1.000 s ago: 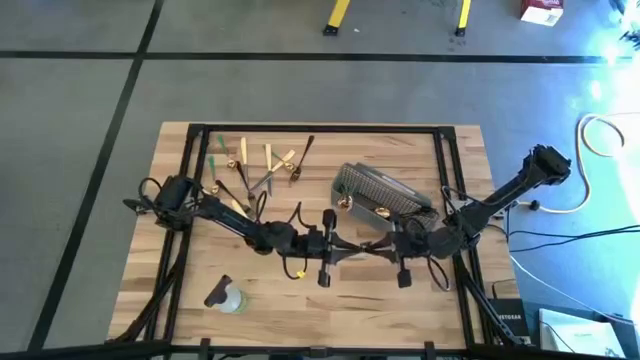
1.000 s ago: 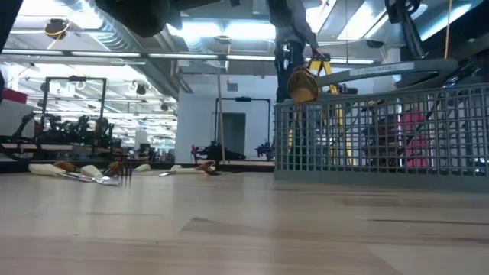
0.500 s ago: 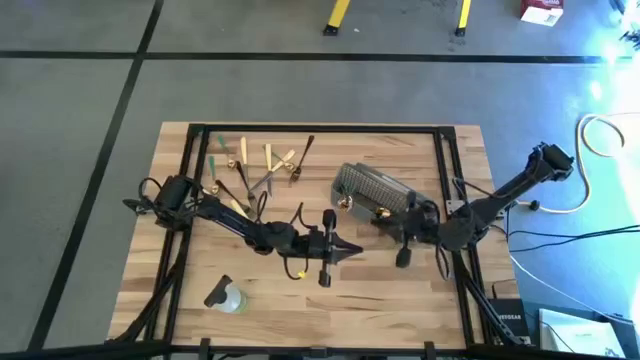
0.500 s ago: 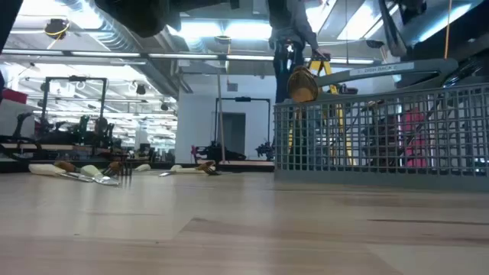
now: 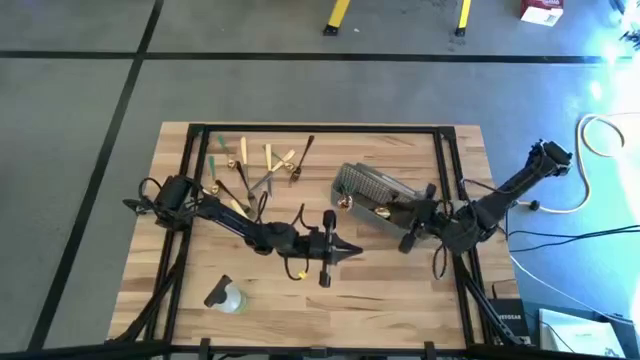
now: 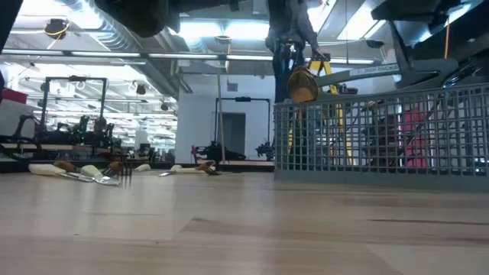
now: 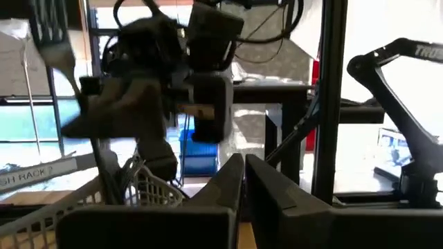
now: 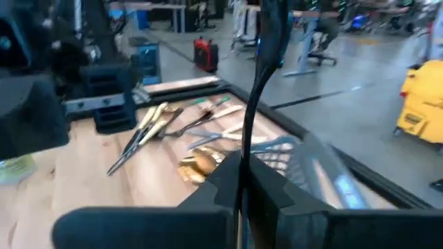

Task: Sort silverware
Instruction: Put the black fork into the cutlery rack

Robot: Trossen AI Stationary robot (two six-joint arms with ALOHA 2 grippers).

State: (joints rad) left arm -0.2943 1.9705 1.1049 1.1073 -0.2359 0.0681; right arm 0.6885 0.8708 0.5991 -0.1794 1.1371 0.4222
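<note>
My right gripper (image 5: 381, 209) is over the grey wire-mesh basket (image 5: 392, 193) and is shut on a slim black fork (image 8: 266, 48). The left wrist view shows that fork (image 7: 47, 31) with its tines up. My left gripper (image 5: 347, 250) hangs shut near the table's middle, with nothing between its fingers (image 7: 243, 176). The other silverware (image 5: 252, 165), tan, black and green pieces, lies loose on the far left of the table. A gold-coloured piece (image 6: 303, 84) stands in the basket's left end and pokes above the rim. My right gripper pinches the black fork's handle (image 8: 242, 162) between its two fingers. The fingers come roughly level from the table's right and lie across the handle. The fork stands about upright, tines up, lifted clear over the basket.
A small clear bottle (image 5: 226, 297) lies near the front left. A black frame (image 5: 445, 160) runs along the table's edges. Bare wood lies between the arms and the near edge.
My right gripper, carrying the fork, has drawn away from my left gripper's tip toward the table's far edge and now hangs over the basket.
</note>
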